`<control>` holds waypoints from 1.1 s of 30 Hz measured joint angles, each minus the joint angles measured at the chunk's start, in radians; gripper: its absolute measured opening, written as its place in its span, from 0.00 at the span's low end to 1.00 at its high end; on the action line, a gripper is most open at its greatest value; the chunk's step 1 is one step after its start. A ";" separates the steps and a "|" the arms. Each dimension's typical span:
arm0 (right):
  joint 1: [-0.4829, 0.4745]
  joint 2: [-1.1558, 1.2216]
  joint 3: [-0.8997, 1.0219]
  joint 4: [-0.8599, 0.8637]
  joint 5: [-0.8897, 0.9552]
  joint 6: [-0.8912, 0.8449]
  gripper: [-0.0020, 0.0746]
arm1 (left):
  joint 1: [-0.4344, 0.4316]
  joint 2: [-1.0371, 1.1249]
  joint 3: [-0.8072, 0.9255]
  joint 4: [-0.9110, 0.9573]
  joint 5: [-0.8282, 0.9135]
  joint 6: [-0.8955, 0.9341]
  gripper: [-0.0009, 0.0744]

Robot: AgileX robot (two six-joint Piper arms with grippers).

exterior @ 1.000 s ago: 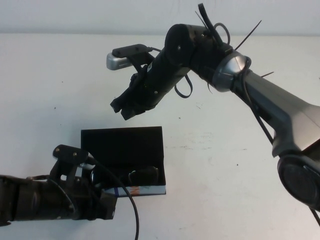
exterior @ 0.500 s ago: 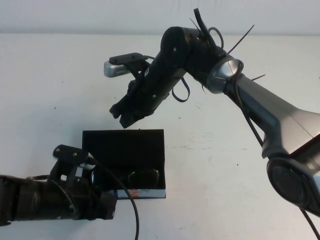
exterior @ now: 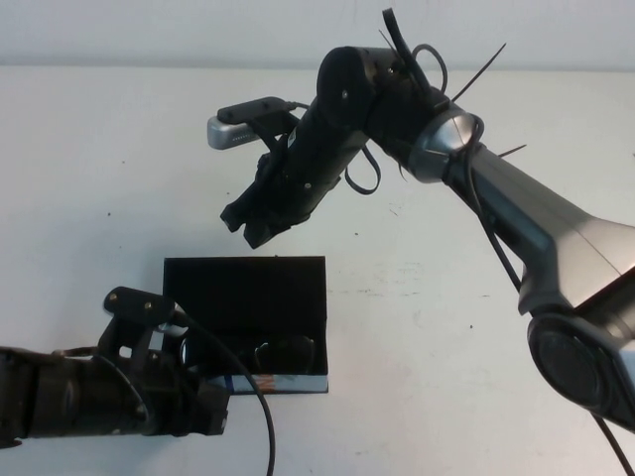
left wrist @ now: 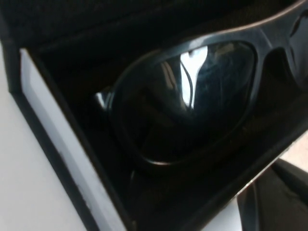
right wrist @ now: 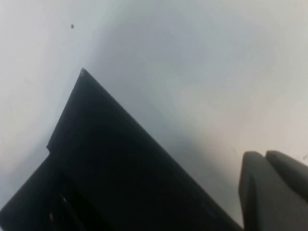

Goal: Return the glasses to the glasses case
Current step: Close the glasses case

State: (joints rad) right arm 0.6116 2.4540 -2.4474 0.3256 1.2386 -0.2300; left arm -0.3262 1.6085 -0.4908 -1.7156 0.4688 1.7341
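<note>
Glasses lie inside the open glasses case, lower centre of the high view. Lid closure remains. Right gripper hovers closed and empty above the lid. Left gripper, lower left: state cannot be told.

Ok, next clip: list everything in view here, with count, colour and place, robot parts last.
glasses case: one, black with a blue-and-white front edge, lid open, on the table's near left.
glasses: one pair, dark frame with reflective lenses, lying inside the case by its front edge.
table: one, white, under everything.
left claw: one, black, low at the case's near left corner; the left wrist view looks straight onto a lens.
right claw: one, black, shut and empty, in the air beyond the case's open lid.
</note>
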 joint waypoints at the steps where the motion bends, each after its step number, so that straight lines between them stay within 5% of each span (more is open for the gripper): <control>1: 0.000 0.004 0.000 0.004 0.000 0.001 0.01 | 0.000 0.000 0.000 0.000 -0.001 0.000 0.01; 33: 0.046 -0.085 0.131 0.047 -0.063 0.002 0.01 | 0.000 0.000 0.000 0.010 -0.017 0.004 0.01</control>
State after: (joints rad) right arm 0.6572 2.3690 -2.3163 0.3726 1.1756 -0.2277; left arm -0.3262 1.6085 -0.4908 -1.7052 0.4516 1.7378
